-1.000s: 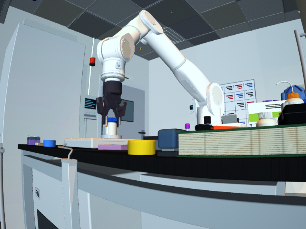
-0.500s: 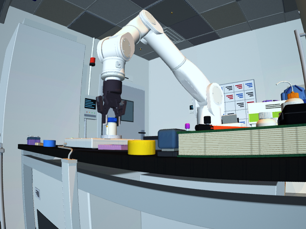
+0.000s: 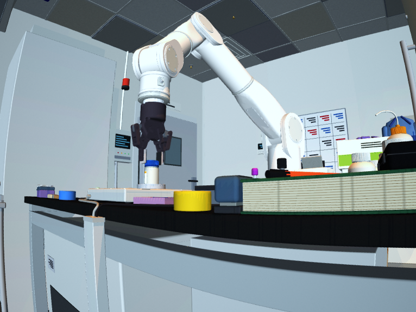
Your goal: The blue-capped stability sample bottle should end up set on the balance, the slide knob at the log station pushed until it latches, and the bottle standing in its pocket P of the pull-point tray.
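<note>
At the left of the black bench, the blue-capped white bottle [image 3: 151, 172] stands upright on the round pan of the flat white balance [image 3: 129, 193]. My gripper [image 3: 151, 158] hangs straight over it, open and holding nothing, its fingertips a little above the blue cap on either side. A black-topped slide knob [image 3: 255, 172] stands further right, behind a green-edged block. The pull-point tray and its pocket P are not identifiable from this angle.
A large green-edged ribbed block [image 3: 329, 192] fills the right of the bench, with bottles and boxes on top. A yellow roll [image 3: 192, 200], a pink pad [image 3: 153, 200], a blue box [image 3: 229, 189], a blue disc [image 3: 67, 195] and a purple jar [image 3: 45, 191] lie along the front.
</note>
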Controlling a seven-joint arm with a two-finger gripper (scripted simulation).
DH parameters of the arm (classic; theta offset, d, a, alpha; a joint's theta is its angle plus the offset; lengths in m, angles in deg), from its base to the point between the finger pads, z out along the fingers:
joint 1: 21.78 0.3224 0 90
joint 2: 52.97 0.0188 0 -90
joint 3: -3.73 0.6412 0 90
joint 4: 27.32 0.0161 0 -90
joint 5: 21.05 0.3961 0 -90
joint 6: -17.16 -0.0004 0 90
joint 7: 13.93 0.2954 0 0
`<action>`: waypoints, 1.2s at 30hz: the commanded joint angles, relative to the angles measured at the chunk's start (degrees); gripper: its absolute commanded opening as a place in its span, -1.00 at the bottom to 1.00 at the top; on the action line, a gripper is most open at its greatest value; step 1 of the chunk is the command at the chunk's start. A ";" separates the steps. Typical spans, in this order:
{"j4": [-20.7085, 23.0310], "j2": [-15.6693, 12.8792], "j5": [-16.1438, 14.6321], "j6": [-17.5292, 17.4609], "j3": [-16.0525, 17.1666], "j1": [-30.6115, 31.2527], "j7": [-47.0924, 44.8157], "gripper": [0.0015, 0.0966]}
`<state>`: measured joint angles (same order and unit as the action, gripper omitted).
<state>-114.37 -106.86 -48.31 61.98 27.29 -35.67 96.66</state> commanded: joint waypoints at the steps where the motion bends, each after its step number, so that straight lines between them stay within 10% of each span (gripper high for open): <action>1: 0.06 0.15 0.05 0.13 0.06 -0.02 -0.04 0.23; 36: 0.96 2.34 1.21 3.23 1.09 -0.51 -1.00 0.23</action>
<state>-113.43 -104.56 -47.10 65.22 28.37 -36.19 95.65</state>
